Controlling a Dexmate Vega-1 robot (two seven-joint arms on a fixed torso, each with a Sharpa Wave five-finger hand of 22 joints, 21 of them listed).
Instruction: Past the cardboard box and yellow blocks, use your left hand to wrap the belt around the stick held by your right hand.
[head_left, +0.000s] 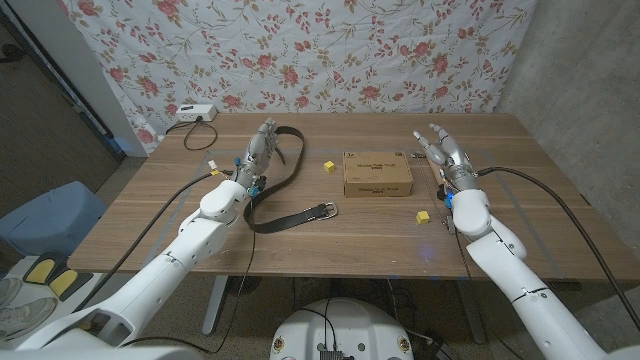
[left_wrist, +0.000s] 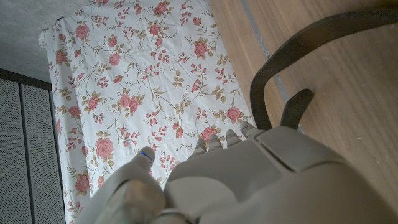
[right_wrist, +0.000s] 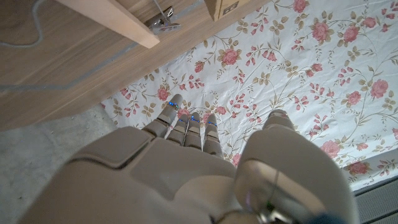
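1. Left hand (head_left: 260, 150) over belt's far loop, fingers straight; grip on belt can't tell.
2. Right hand (head_left: 443, 155) spread, empty, right of cardboard box (head_left: 378, 173).
3. Belt (head_left: 290, 215) curves across counter (head_left: 150, 215), buckle end near box.
4. Yellow blocks (head_left: 328, 165) and (head_left: 423, 216) flank box.

Both arms reach forward over the table. The left hand (head_left: 258, 152) and right hand (head_left: 440, 155) hold nothing, fingers extended.
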